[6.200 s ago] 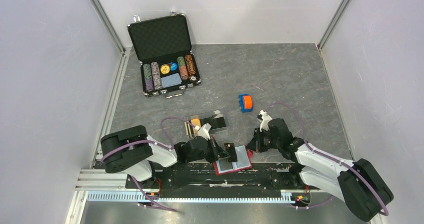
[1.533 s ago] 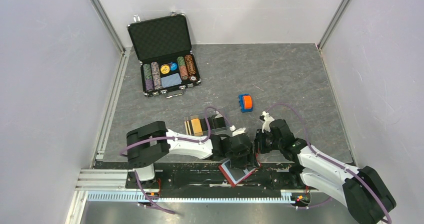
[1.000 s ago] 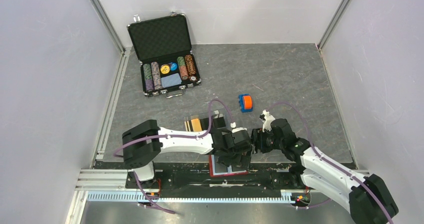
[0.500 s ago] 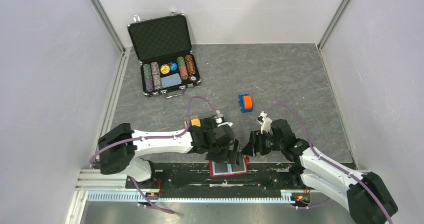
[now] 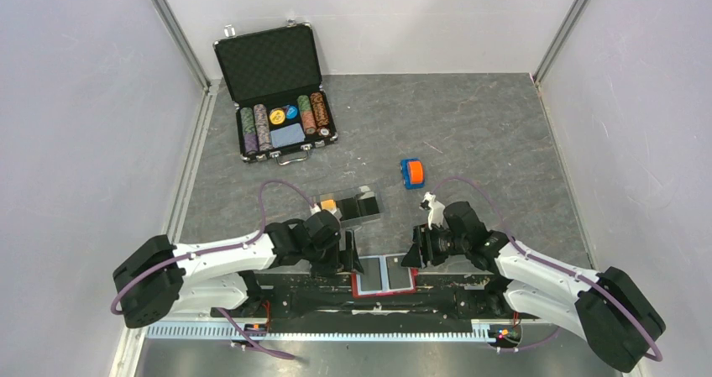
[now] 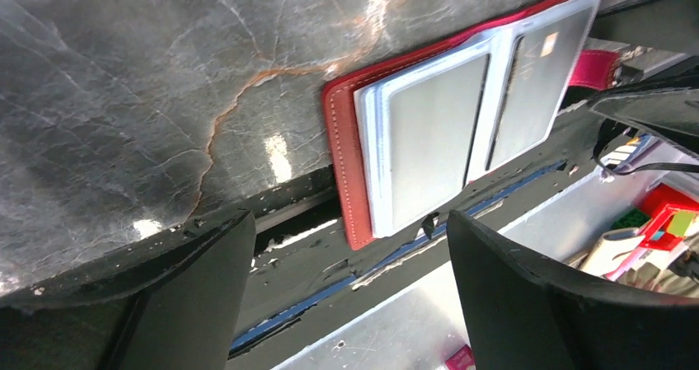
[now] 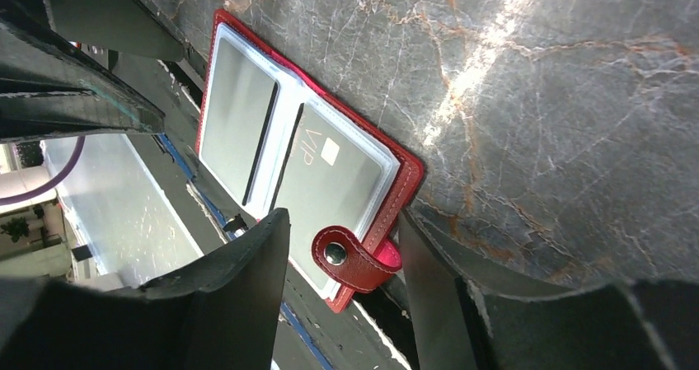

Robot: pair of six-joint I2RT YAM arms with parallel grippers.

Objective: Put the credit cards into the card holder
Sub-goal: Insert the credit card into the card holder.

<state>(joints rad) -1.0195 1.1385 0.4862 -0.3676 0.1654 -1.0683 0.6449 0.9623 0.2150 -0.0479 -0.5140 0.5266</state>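
Well — stitched red wallet [image 5: 384, 274], glossy rect. sleeves [image 7: 239, 123], beside R claw [image 7: 342, 222].

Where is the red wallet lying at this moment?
In the top view, the red wallet lies open at the near edge of the table, between the left claw and the right claw, just nearer than the clear card tray.

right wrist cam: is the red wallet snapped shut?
No, the red wallet lies spread open, both clear sleeves showing, its snap tab hanging loose.
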